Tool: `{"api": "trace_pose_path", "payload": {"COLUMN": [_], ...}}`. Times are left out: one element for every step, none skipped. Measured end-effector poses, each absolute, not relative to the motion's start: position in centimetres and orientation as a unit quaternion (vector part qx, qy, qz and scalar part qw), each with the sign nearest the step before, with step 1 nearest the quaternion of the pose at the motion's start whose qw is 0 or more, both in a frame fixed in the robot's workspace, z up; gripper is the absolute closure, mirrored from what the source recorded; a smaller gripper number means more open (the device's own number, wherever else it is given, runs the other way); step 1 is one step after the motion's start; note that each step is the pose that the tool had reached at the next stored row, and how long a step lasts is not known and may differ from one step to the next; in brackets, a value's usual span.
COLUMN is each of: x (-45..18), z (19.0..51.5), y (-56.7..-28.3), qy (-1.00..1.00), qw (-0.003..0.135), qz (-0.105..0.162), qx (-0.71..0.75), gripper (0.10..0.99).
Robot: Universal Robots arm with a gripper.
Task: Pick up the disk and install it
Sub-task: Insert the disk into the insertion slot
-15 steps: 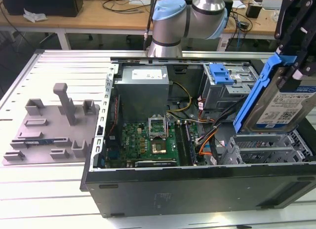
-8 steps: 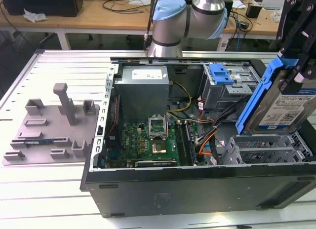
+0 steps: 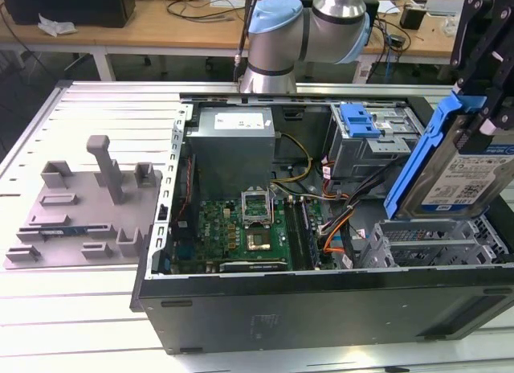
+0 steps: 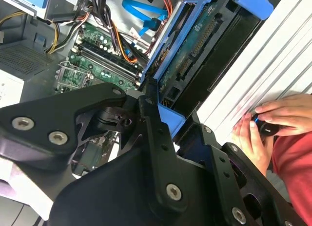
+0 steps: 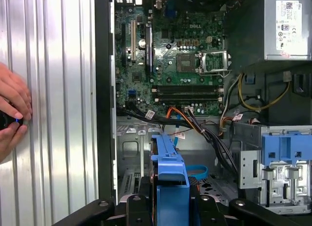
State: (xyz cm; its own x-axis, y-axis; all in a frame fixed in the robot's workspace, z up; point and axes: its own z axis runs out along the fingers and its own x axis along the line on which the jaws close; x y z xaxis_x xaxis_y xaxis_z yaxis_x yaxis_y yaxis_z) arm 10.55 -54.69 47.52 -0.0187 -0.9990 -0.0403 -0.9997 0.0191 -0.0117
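The disk (image 3: 462, 176) is a silver drive with a white-and-blue label in a bright blue carrier frame. It hangs tilted on edge above the empty metal drive cage (image 3: 426, 240) at the exterior view's right end of the open computer case (image 3: 321, 297). My gripper (image 3: 475, 120) is shut on the disk's upper end, its black fingers (image 3: 482, 59) clamping the blue frame. In the second wrist view the gripper (image 4: 168, 120) holds the disk (image 4: 195, 55) by its blue frame, circuit side showing. In the first wrist view the disk (image 5: 170, 170) appears edge-on between the fingers of the gripper (image 5: 170, 206).
Inside the case lie the motherboard (image 3: 249, 224), a grey metal box (image 3: 233, 144) with a white label, loose cables (image 3: 337, 220) and a bare blue bracket (image 3: 359, 120) on a second cage. A grey fixture plate (image 3: 80, 204) sits on the table. A person's hand (image 4: 273, 119) rests beside the case.
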Motion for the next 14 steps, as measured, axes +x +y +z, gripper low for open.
{"api": "trace_pose_path", "payload": {"x": [10.59,10.60,10.60,10.60,10.60,10.60,10.60,10.60,10.60,10.61,10.61,10.62,10.64,10.65], "z": [47.51,47.47,47.41,47.36,47.30,47.24,47.20,47.13,47.08,47.02,46.99,46.95,46.93,46.90], "y": [-54.69,-54.72,-54.73,-54.74,-54.75,-54.76,-54.78,-54.81,-54.83,-54.86,-54.87,-54.88,-54.89,-54.91], "qy": [0.714,0.714,0.714,0.713,0.713,0.712,0.712,0.711,0.710,0.709,0.709,0.708,0.708,0.707], "qw": [0.018,0.018,0.018,0.018,0.018,0.018,0.018,0.018,0.018,0.018,0.018,0.018,0.018,0.018], "qz": [0.010,0.010,0.010,0.010,0.010,0.010,0.010,0.010,0.010,0.010,0.010,0.010,0.010,0.010], "qx": [-0.700,-0.700,-0.700,-0.700,-0.701,-0.702,-0.702,-0.703,-0.704,-0.705,-0.705,-0.706,-0.706,-0.707], "gripper": [0.718,0.718,0.718,0.718,0.718,0.718,0.718,0.718,0.718,0.718,0.718,0.718,0.718,0.718]}}
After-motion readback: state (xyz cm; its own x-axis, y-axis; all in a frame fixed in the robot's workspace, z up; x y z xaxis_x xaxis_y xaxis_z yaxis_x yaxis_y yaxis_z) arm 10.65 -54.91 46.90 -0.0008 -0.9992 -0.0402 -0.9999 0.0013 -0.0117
